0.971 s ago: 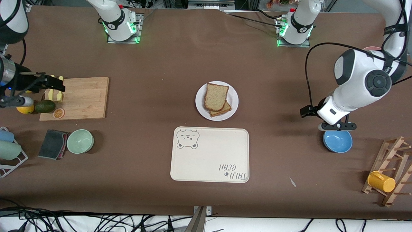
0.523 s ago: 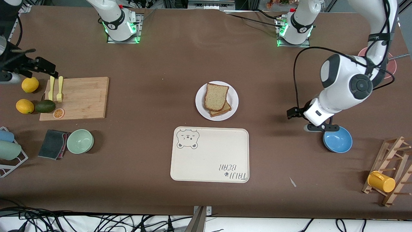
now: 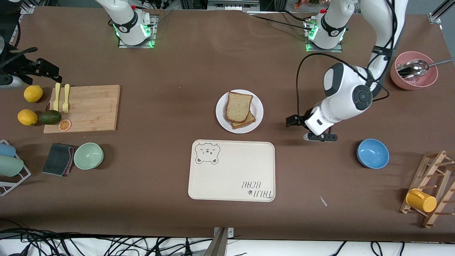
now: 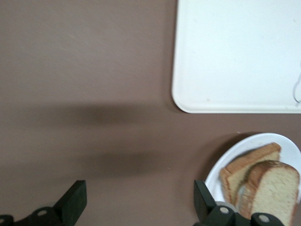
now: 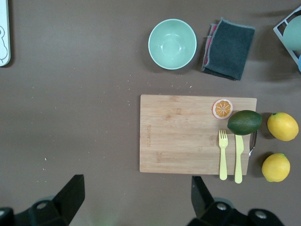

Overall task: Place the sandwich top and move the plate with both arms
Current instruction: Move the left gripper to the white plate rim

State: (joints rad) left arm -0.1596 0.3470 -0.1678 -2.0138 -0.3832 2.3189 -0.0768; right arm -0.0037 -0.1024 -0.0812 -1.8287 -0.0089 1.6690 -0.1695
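- Front view: the round white plate (image 3: 239, 111) sits mid-table with the light brown sandwich top (image 3: 238, 106) already laid on a lower slice, skewed so the lower crust shows. The cream rectangular bear-print tray (image 3: 231, 170) lies nearer the camera than the plate.
- Front view: the left gripper (image 3: 308, 130) hangs empty over bare brown table, beside the plate toward the left arm's end. The blue bowl (image 3: 372, 153) lies well apart from it.
- Front view: the right gripper (image 3: 42, 70) hangs empty near the right arm's end, above the wooden cutting board (image 3: 85, 108) edge, well apart from the plate.
- Left wrist view: fingers (image 4: 73, 203) stand wide apart with nothing between them; plate rim (image 4: 221, 162) and tray corner (image 4: 188, 101) lie just ahead of the gripper.
- Right wrist view: fingers (image 5: 70, 194) spread wide and empty; board, yellow fork (image 5: 223, 155), avocado (image 5: 244, 122) and lemons (image 5: 282, 126) lie below and ahead.
- Judgement: bread placement looks done; the two-arm plate move remains.
- Risk: the skewed top slice may slide off if the plate tilts through uneven lifting.
- Risk: a thin rim gives a poor pinch; a finger may strike the table or nudge the plate into the tray.
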